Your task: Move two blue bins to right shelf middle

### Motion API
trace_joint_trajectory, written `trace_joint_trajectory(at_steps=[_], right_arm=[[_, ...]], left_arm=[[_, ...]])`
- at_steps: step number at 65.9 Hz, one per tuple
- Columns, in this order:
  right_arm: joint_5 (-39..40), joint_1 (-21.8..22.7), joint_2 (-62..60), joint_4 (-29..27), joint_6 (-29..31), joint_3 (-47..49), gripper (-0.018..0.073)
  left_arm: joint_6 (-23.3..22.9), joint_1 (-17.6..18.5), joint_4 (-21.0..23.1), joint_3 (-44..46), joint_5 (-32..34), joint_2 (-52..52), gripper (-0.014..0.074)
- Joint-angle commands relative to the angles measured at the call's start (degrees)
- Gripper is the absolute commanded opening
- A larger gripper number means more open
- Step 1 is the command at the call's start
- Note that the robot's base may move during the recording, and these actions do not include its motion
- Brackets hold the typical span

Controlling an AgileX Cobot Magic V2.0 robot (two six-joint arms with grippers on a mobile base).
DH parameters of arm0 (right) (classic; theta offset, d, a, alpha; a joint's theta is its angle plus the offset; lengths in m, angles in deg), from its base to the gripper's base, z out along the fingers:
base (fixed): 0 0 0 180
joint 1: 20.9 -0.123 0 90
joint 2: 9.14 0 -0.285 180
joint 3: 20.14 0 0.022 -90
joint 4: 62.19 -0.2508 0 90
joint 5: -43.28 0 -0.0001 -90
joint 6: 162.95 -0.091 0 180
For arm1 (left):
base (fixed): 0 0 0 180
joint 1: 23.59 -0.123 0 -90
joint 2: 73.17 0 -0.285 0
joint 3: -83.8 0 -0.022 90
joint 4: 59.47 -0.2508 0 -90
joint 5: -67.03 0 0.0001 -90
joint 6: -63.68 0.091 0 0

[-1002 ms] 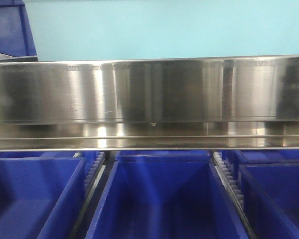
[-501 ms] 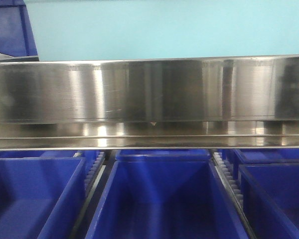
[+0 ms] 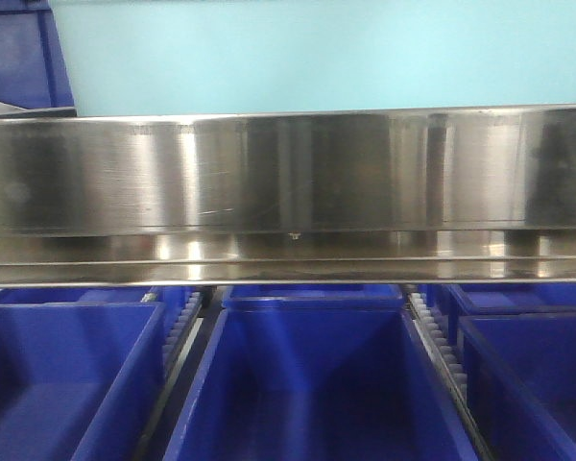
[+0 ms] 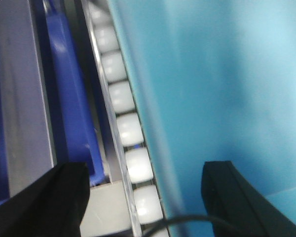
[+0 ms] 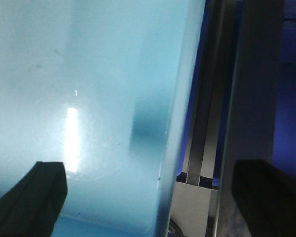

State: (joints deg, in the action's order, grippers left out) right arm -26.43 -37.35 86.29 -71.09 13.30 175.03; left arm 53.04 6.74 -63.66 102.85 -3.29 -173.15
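You had the pale blue bin (image 3: 317,58) at twelve o'clock in the front view, above and just behind the brushed-steel rail (image 3: 288,173) of the right shelf (image 3: 288,274). Your left gripper (image 4: 144,173) had its fingers spread wide, one at seven o'clock and one at five, with the bin's wall and the white roller track (image 4: 123,128) between them. Your right gripper (image 5: 153,165) was likewise spread across the bin's other wall. Whether any pad touched the plastic was unclear. Dark blue crates (image 3: 317,384) filled the tier at six o'clock.
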Motion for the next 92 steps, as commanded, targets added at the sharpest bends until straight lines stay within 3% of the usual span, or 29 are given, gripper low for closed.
trace_joint_trajectory(at_steps=[1,26,34,41,51,54,79,92], right_arm=[[0.98,-0.38,-0.81,-0.29,0.19,-0.03,0.0559],[4.94,-0.74,-0.81,-0.37,0.19,-6.46,0.0559],[6.48,-0.74,-0.81,-0.93,0.19,-8.12,0.0530],[6.88,-0.74,-0.81,-1.56,0.19,-8.80,0.0365],[7.21,-0.74,-0.81,-2.01,0.19,-9.18,-0.0061],[7.48,-0.74,-0.81,-2.01,0.19,-9.18,-0.0159],[9.92,-0.74,-1.56,-2.01,0.19,-9.06,-0.0153],[13.98,-0.74,-3.69,-2.01,0.19,-7.21,-0.0153]], left_arm=[[0.03,-1.47,2.80,-1.30,0.35,1.01,0.0383],[0.03,-2.02,5.13,-4.17,0.35,1.01,0.0382],[0.03,-2.02,5.28,-4.17,0.35,0.90,0.0341],[0.03,-2.02,5.28,-4.17,0.35,0.90,0.0199],[0.03,-2.02,5.34,-4.17,0.35,0.90,-0.0114],[0.03,-2.02,5.42,-4.17,0.35,0.90,-0.0110],[0.03,-2.02,5.57,-4.06,0.35,1.01,-0.0111],[0.03,-2.02,5.57,1.29,0.35,1.64,-0.0111]])
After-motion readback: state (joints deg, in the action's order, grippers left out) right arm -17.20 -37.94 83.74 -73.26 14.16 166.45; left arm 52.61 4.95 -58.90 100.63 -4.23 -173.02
